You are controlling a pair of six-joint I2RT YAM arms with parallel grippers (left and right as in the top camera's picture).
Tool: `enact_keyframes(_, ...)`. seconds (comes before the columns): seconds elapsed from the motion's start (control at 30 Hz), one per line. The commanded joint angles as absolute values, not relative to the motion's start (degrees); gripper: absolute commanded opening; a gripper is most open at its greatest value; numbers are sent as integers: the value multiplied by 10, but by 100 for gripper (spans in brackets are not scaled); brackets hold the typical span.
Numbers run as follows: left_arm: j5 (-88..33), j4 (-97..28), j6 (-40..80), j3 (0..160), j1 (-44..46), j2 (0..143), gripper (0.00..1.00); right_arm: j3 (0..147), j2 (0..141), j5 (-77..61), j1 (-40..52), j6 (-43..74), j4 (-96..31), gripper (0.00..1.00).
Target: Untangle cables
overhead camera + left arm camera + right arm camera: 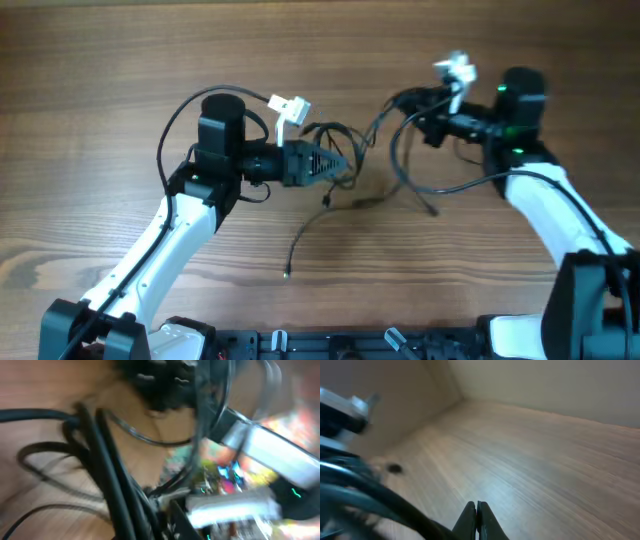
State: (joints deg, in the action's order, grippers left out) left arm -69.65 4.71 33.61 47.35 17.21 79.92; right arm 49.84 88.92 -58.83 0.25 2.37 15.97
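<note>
Cables [330,128]: bunched in the air above the bench [100,80], mid-table between the two arms. Right claw [418,122] is clenched. In its wrist view the fingers [468,521] sit flush with no strand visible between them, so can't tell if it has one pinched. Left claw [340,162] is nose-in at the bunch. Its wrist view is all blur and overhead is too coarse, so can't tell if its clenched fingers hold a strand.

Outward: strands run from the knot toward the right claw, and one loose tail [303,238] lies toward the near edge.

Risks:
- Both arms pulling on the same loop would cinch the knot, not open it.
- An empty right pinch means the pull does nothing.
- Thin strands sit near the thicker black lead [470,184] by the right arm, so a lift there could snag it.
</note>
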Motion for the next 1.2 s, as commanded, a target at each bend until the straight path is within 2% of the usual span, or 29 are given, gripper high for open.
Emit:
enact_keyframes(0.0,-435,-29,335,477,172,800,4,502,864,-670,-40,88,152,4)
enact_keyframes(0.07,-408,-39,335,477,160,800,4,502,864,-669,-58,96,127,4)
enact_keyframes(0.23,-409,-67,335,477,57,799,5,502,864,-625,-140,96,118,4)
enact_keyframes(0.37,-409,-131,334,477,-40,799,8,502,862,-632,-226,186,164,4)
enact_keyframes(0.53,-408,-142,332,477,-134,799,8,502,862,-661,-250,253,216,4)
enact_keyframes(0.57,-408,-142,332,477,-157,799,12,502,862,-661,-250,263,220,5)
enact_keyframes(0.6,-408,-142,333,477,-172,799,27,502,862,-661,-249,276,220,4)
enact_keyframes(0.67,-417,-143,333,477,-177,799,35,502,862,-666,-236,287,218,4)
enact_keyframes(0.73,-422,-143,333,477,-166,799,36,502,862,-669,-200,285,200,4)
enact_keyframes(0.87,-416,-142,333,477,-134,799,39,502,862,-601,-66,235,94,5)
enact_keyframes(0.93,-401,-142,333,477,-125,799,49,503,862,-573,10,221,93,5)
enact_keyframes(1.0,-400,-142,332,477,-125,799,51,525,862,-568,81,242,109,5)
enact_keyframes(1.07,-400,-122,333,477,-134,799,70,582,862,-539,136,241,99,5)
enact_keyframes(1.13,-403,-100,333,477,-142,799,83,607,862,-434,176,216,73,25)
enact_keyframes(1.17,-404,-92,333,477,-143,799,100,606,867,-287,208,165,29,35)
